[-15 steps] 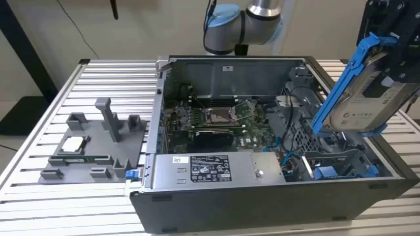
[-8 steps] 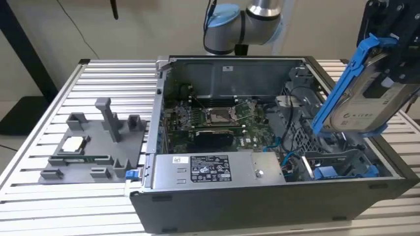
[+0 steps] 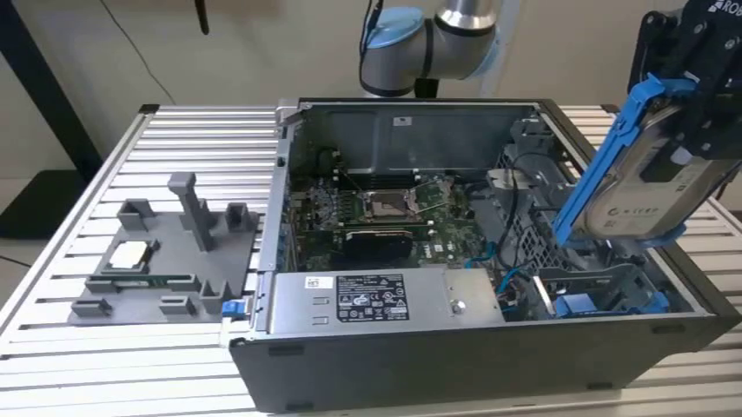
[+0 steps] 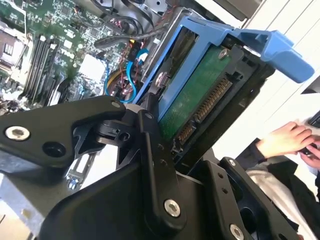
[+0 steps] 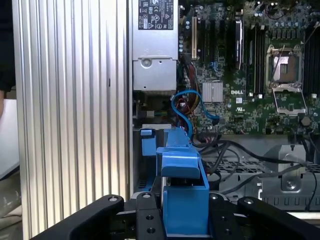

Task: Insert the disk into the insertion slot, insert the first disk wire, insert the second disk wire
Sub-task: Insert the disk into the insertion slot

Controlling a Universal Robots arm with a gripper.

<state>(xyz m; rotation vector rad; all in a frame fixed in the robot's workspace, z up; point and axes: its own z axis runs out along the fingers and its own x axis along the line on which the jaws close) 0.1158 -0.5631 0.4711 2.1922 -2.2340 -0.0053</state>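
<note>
Showing a hand, the second wrist view has the gripper clutching the disk.

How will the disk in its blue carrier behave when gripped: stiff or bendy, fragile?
The disk looks stiff: its metal body is unbent in the gripper. The thin blue carrier may flex a little. The bare green circuit board and connector pins are probably fragile.

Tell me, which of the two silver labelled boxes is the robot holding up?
The disk in the bright blue frame, gripped and tilted above the computer case. The other, the power supply, sits inside the case.
</note>
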